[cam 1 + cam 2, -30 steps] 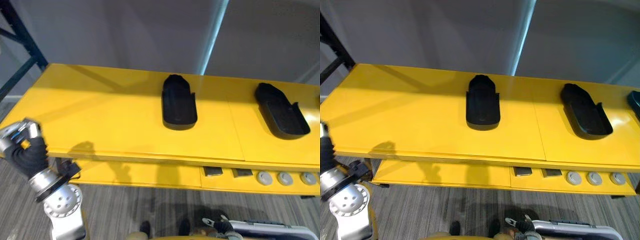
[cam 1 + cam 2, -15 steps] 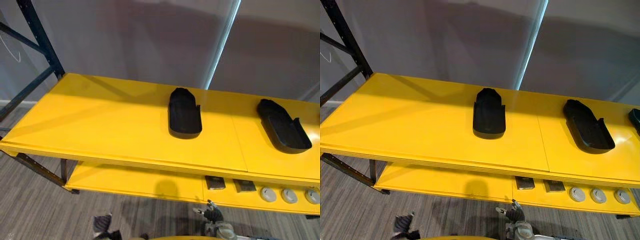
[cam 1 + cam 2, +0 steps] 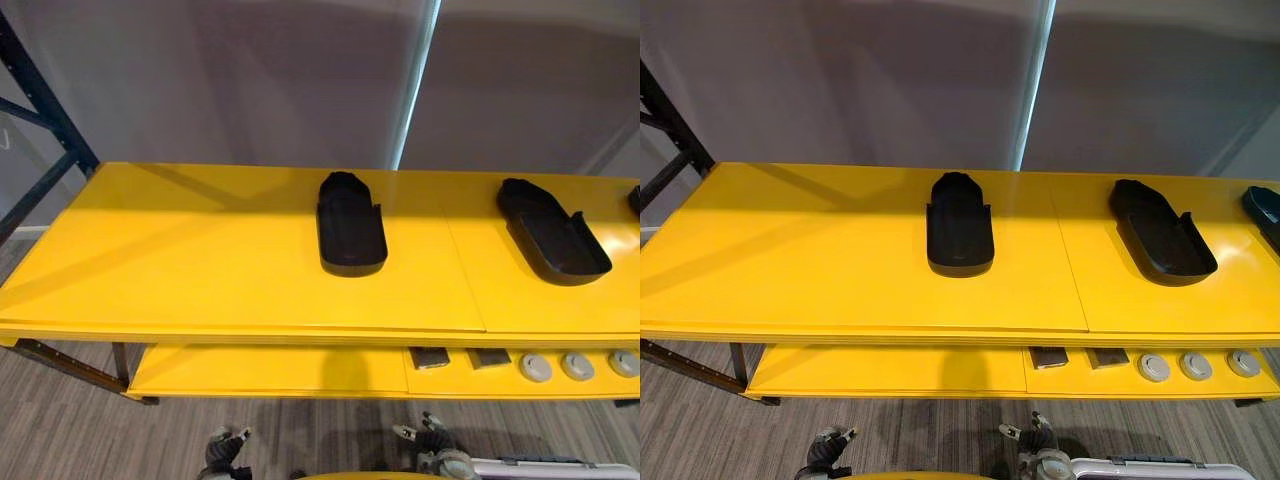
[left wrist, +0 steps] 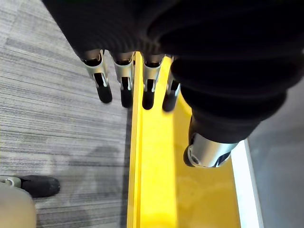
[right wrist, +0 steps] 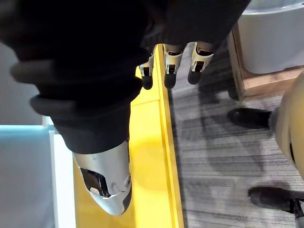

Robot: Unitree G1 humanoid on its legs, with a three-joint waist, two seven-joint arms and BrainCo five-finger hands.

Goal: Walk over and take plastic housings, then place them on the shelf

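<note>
One black plastic housing (image 3: 351, 223) lies in the middle of the yellow worktop (image 3: 180, 260), a second housing (image 3: 553, 231) to its right. The left hand (image 4: 124, 89) and right hand (image 5: 169, 71) hang low in front, fingers straight, holding nothing. Coming up, they might bump the edge. The right eye view shows more of a third housing (image 3: 1265, 207).

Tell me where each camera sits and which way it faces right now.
Left eye view: on the head, looking down at the yellow table and black housings; left hand and right hand low at the bottom edge.
Right eye view: beside it, same scene, shared with the left eye.
Left wrist view: on the left wrist, looking down past straight fingers at a yellow edge and floor.
Right wrist view: on the right wrist, likewise past straight fingers; both share that edge and floor.
</note>
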